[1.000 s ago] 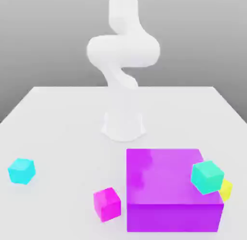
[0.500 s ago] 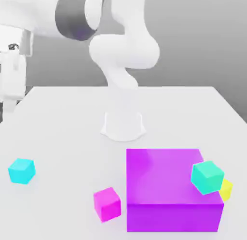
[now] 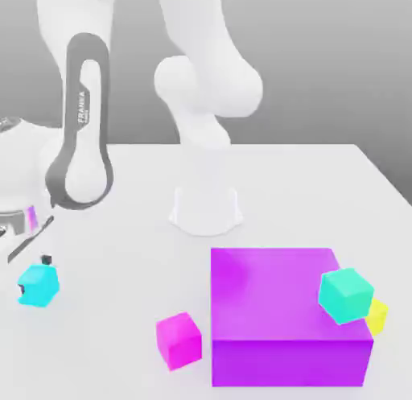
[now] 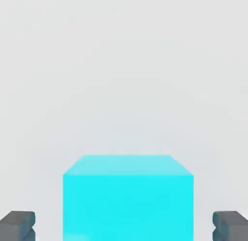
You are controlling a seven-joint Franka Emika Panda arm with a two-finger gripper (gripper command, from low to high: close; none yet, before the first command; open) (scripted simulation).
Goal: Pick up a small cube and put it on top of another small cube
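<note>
The small cyan cube (image 3: 40,286) rests on the white table near the exterior view's left edge. My gripper (image 3: 35,275) has come down over it, with one dark fingertip (image 3: 46,260) at its far top corner. In the hand view the cyan cube (image 4: 128,201) sits between my two grey fingertips (image 4: 17,225), with a clear gap on each side, so the gripper (image 4: 124,225) is open and not touching it. The small magenta-pink cube (image 3: 179,340) lies on the table near the front, just left of the purple block.
A large purple block (image 3: 282,310) stands at the front right, with a teal cube (image 3: 345,294) on its right top corner and a small yellow cube (image 3: 376,315) behind that corner. The arm's white base (image 3: 206,209) stands mid-table.
The arm has swung down from above to the exterior view's left, bringing the gripper around the cyan cube. The fingers have stayed wide open. No cube has moved.
</note>
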